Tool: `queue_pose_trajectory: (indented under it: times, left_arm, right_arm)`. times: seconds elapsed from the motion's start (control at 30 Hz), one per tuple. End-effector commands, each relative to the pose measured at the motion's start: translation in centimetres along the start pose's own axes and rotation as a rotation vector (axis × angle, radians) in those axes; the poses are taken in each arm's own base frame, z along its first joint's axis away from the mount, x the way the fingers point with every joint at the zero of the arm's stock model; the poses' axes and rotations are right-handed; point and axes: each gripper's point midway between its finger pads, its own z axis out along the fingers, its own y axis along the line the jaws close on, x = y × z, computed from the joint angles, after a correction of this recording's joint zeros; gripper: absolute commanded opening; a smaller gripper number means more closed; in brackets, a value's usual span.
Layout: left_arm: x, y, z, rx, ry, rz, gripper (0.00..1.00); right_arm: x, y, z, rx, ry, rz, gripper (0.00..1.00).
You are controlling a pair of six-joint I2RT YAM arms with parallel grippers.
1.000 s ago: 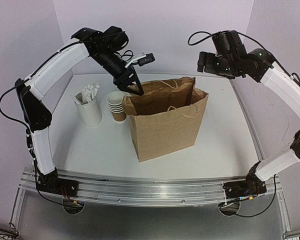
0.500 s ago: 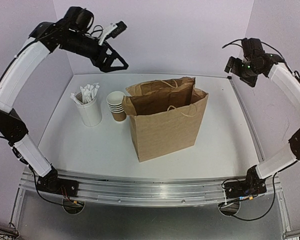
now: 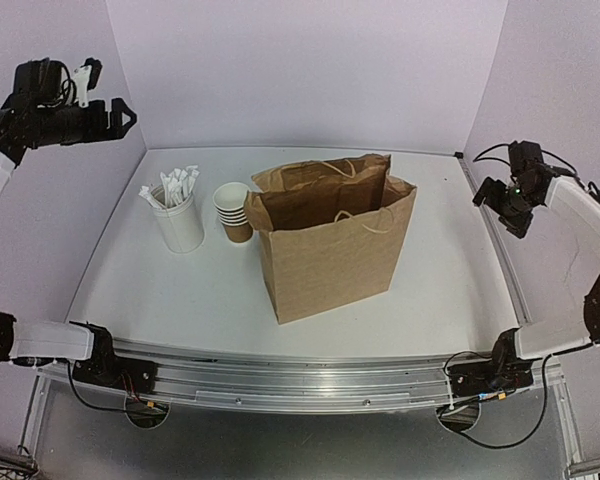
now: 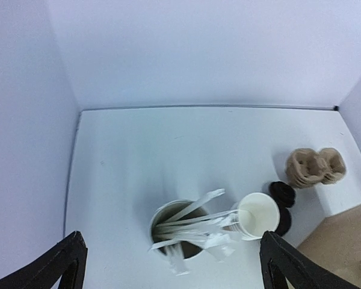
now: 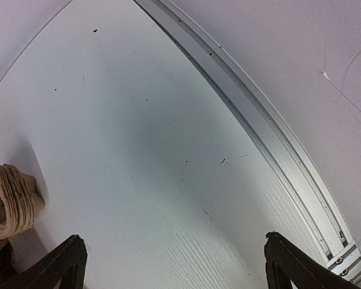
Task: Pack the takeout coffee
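A lidded brown cup does not show in any view; the takeout coffee is out of sight, and I cannot see into the brown paper bag [image 3: 330, 245] standing open at mid-table. My left gripper [image 3: 123, 114] is open and empty, high at the far left, well away from the bag. In its wrist view the left gripper [image 4: 172, 241] looks down on the cup of straws. My right gripper [image 3: 500, 208] is open and empty above the table's right edge; in its wrist view the right gripper [image 5: 174, 238] frames bare table.
A white cup of wrapped straws [image 3: 178, 215] [image 4: 183, 232] and a stack of lidless brown cups [image 3: 234, 210] [image 4: 257, 215] stand left of the bag. Black lids [image 4: 282, 194] and a stack of brown pulp carriers [image 4: 316, 167] [image 5: 9, 205] lie behind them. A metal rail [image 5: 271, 144] runs along the right edge.
My left gripper has left the bag's mouth and swung up and far to the left. My right gripper has swung out to the right and lower. The bag has not moved.
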Motion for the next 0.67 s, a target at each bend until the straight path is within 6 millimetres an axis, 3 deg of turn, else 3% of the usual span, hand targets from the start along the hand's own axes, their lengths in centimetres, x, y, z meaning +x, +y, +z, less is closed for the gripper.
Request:
queue_pose_trajectory:
  times: [0.0,0.07,0.17,0.37,0.63]
  left_arm:
    - [2.4,6.1,-2.1,-0.232,-0.053,-0.139,1.0]
    - [4.6,8.5,-2.6,-0.314,-0.039,-0.212,1.0]
    - [8.9,10.4,-2.2,-0.381,0.005,-0.289,1.0]
    - [16.4,12.2,1.1,-0.438,0.11,-0.342,1.0]
    - [17.7,12.3,5.4,-0.371,0.066,-0.381,1.0]
  right_arm:
    - [0.0,-0.5,1.2,0.019,-0.037,0.035,0.98]
    - [0.5,-1.2,1.7,0.048,-0.033,0.035,0.98]
    - [1.1,-1.8,2.2,0.06,-0.036,0.05,0.98]
    - [1.8,-1.3,2.3,-0.01,-0.055,0.059,0.98]
    - [2.3,-0.4,2.1,-0.122,-0.101,0.061,0.95]
